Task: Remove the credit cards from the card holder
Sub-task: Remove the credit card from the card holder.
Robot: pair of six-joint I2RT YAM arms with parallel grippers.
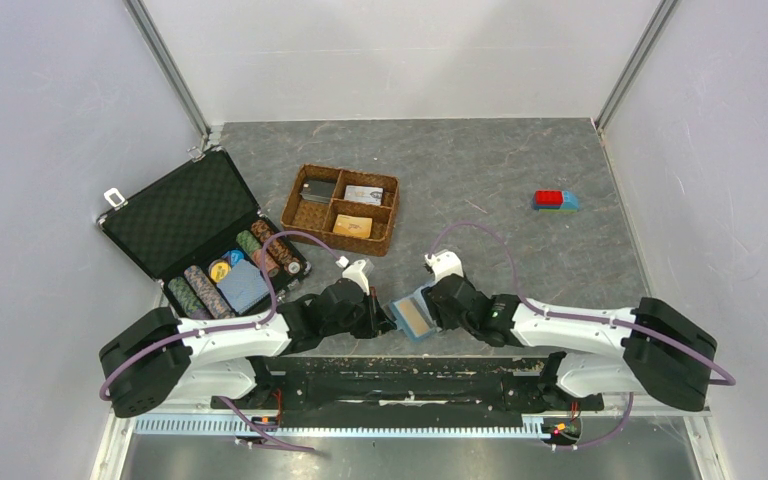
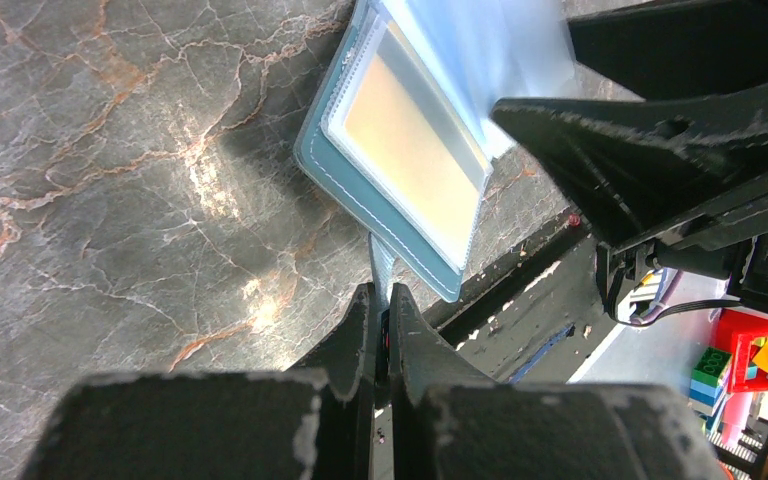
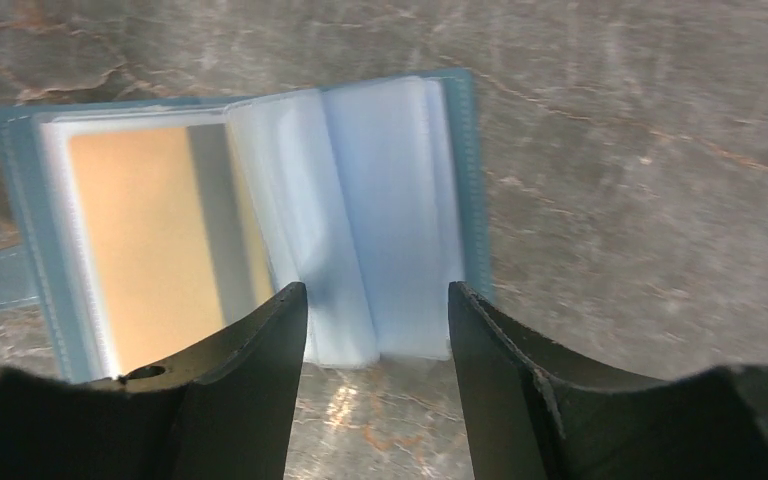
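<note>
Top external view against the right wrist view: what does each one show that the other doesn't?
Only the top external view shows the wicker tray, the open black case with its poker chips, and a red-and-blue toy block off to the right. Only the right wrist view shows the clear sleeves fanned apart, with the right gripper open at their edge. Both show the card holder open, with an orange card in one sleeve.
</note>
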